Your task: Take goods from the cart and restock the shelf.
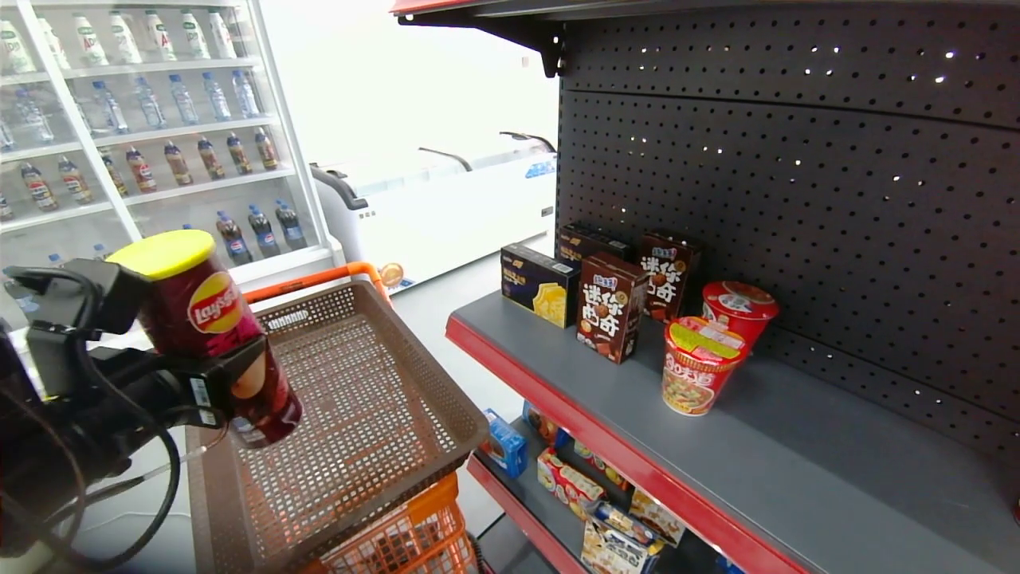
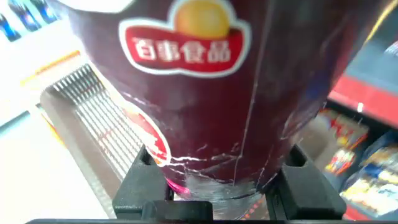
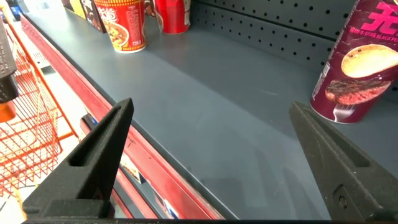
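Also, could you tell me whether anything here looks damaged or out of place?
The chip can in the left gripper, above the cart basket, shows whitish crease lines in its wrapper near the grip, as if scuffed. The boxes and noodle cups on the shelf stand upright.

grey shelf (image 1: 797, 462) | snack boxes (image 1: 610, 315) | noodle cups (image 1: 701, 367) | upright chip can (image 3: 357, 68)

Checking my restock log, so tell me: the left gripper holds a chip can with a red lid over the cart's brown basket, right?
Wrong on the lid: it is yellow, not red, as the head view shows. The rest stands: the left gripper holds the chip can over the cart's brown basket.
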